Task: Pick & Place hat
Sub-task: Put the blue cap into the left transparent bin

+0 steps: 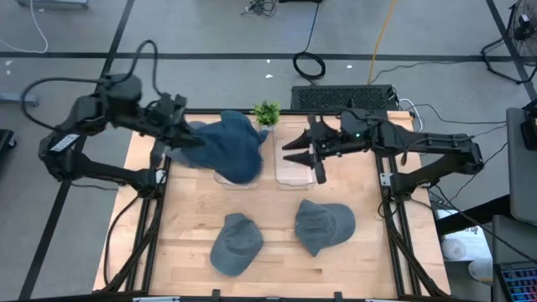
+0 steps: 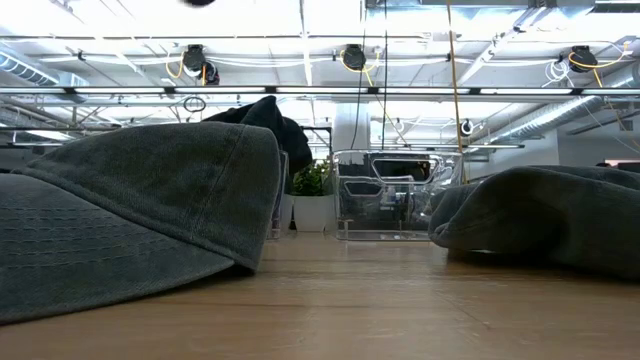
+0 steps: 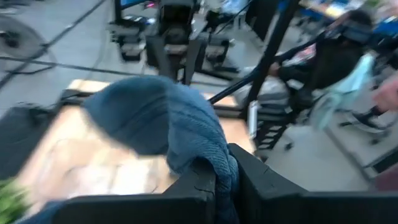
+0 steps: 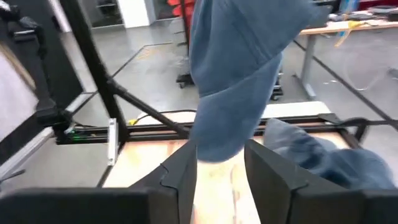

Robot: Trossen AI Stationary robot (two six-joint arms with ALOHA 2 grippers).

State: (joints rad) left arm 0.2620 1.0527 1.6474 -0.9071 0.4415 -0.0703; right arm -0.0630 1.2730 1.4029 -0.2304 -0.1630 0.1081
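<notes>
a: so where's the hat (image 1: 228, 147) just now?

b: upper middle of the high view, a blue cap hanging from the left gripper (image 1: 172, 143) over the left clear bin (image 1: 223, 178). the left wrist view shows the gripper (image 3: 221, 180) pinched tight on a fold of the blue cloth (image 3: 155, 118).

a: and the right gripper (image 1: 309, 153)?

b: just right of the hat, above the right clear bin (image 1: 294, 172), pointing left toward it. in its wrist view the fingers (image 4: 180, 177) stand partly apart, with blue cloth (image 4: 239, 74) hanging ahead of the gap; i'd say it grips nothing.

a: so which way does the drop go?

b: the hat trails rightward from the left gripper, its long axis roughly across the desk (image 1: 277, 256), and the bin lies right under it. the left arm is the one placed to lower and let go, i'd judge.

a: anything else about?

b: two grey caps (image 1: 237, 243) (image 1: 325, 225) lower on the desk, and a small green plant (image 1: 267, 111) behind the bins.
</notes>
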